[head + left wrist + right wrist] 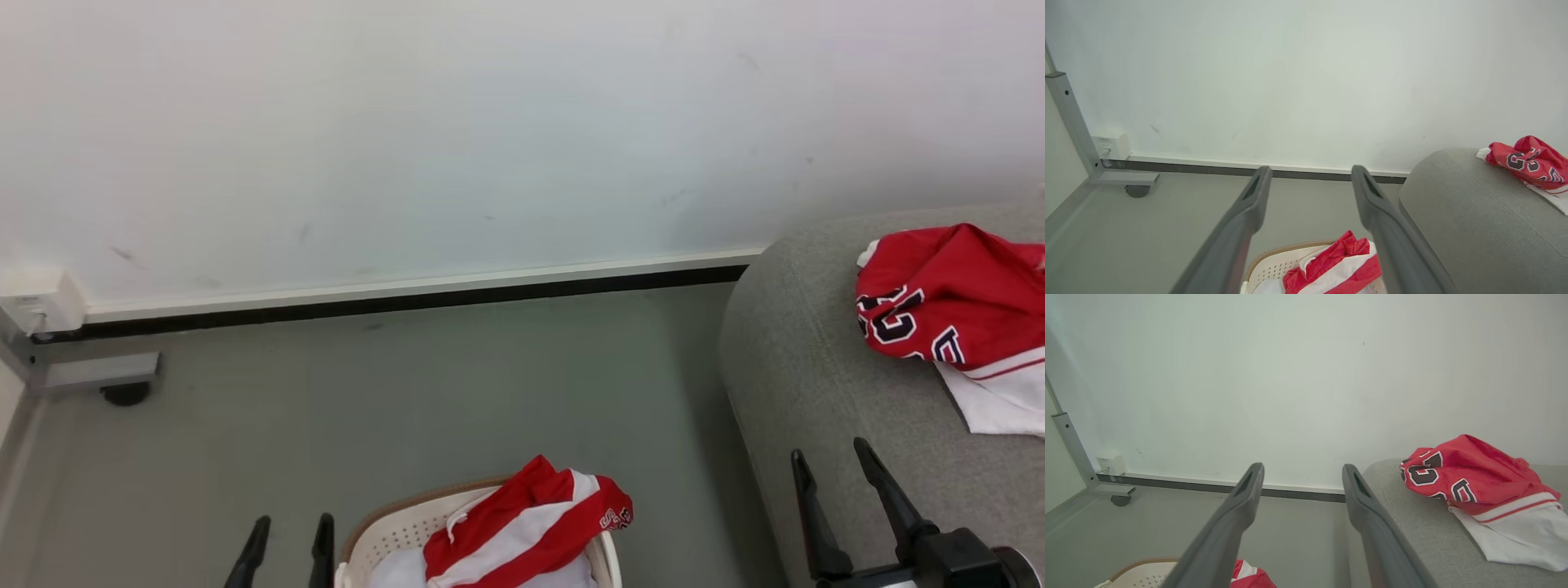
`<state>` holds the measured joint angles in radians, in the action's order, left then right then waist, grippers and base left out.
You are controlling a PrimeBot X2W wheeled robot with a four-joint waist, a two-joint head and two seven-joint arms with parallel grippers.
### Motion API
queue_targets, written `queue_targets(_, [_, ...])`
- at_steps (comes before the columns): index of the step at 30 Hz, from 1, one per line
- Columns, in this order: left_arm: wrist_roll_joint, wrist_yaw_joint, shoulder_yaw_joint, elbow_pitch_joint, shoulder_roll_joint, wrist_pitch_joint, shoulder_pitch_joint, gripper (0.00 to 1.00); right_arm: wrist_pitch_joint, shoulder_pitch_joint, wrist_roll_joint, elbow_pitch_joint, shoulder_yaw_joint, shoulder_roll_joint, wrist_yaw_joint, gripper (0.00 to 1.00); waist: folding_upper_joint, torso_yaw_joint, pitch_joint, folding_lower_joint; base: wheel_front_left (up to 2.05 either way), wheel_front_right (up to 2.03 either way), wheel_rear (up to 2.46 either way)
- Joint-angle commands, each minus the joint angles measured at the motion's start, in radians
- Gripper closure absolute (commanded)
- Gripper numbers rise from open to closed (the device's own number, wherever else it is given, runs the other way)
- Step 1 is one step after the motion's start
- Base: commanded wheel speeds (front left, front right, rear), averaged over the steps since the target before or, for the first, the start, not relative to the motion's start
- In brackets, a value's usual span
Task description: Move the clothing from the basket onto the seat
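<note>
Both pairs of fingers spread wide and empty, with the clothing split between basket and seat.

The basket [384,531] stands on the grey floor [408,392], its brown rim cut off by the bottom edge of the head view. A red-and-white striped garment [531,523] is heaped in it over a pale sheet [400,569] and spills past the rim on the seat side. The left fingers [253,551] hang just left of the basket, gaping and holding nothing. The right fingers [890,490], equally wide and empty, sit to its right over the seat [816,367]. A strip of bare floor separates the basket from the seat's rounded end. A red jersey [947,302] lies on the seat, well right of the basket. Beyond the basket, open floor runs to the baseboard [408,298], and a caster-footed frame leg [98,371] stands far left.
</note>
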<state>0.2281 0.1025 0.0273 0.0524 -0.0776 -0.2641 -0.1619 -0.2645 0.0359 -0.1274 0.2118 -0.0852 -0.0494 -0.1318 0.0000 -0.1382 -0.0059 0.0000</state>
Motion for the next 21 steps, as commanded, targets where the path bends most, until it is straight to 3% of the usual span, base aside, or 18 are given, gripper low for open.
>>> queue_targets(1, [-0.019, 0.006, 0.000, 0.002, 0.003, -0.001, 0.023, 0.00, 0.000, 0.014, -0.006, -0.008, 0.001, -0.002, 0.002, 0.00, 0.0000, -0.033, 0.024, 0.0000, 0.00, 0.00, 0.00])
queue_targets(8, [-0.039, 0.018, 0.041, 0.048, -0.001, -0.001, 0.109, 0.00, 0.000, 0.044, -0.010, -0.044, -0.013, -0.002, 0.002, 0.00, 0.0000, -0.104, 0.107, 0.0000, 0.00, 0.00, 0.00])
queue_targets(14, [-0.059, 0.026, 0.096, 0.155, -0.038, 0.000, 0.236, 0.00, 0.000, 0.089, -0.030, -0.097, -0.040, -0.002, 0.002, 0.00, 0.0000, -0.184, 0.220, 0.0000, 0.00, 0.00, 0.00])
queue_targets(21, [-0.081, 0.028, 0.173, 0.281, -0.091, 0.090, 0.419, 0.00, 0.000, 0.154, -0.084, -0.156, -0.064, -0.001, 0.002, 0.00, 0.0000, -0.261, 0.372, 0.0000, 0.00, 0.00, 0.00])
